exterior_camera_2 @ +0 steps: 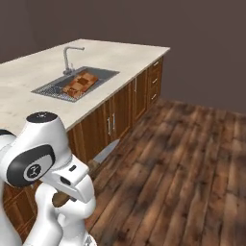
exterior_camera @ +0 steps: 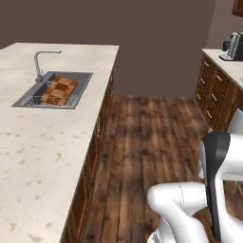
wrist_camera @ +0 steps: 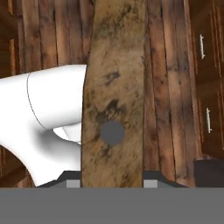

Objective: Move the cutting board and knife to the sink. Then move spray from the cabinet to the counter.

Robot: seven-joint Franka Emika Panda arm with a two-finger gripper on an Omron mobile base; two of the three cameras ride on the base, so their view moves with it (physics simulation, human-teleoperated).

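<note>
dark plank floor [exterior_camera: 142,142], reddish-brown boards with worn grey patches, runs between two cabinet runs. walls [exterior_camera: 156,28] flat dull mauve-brown, no windows seen. left run: brown wooden drawers and doors [exterior_camera_2: 120,115] with short silver handles under a pale speckled top. right run: more brown drawers [exterior_camera: 213,92], silver pulls, pale top; a coffee machine [exterior_camera: 232,46], black and silver, stands on it near the wall. light even, soft, faint shadows on the floor.
</note>
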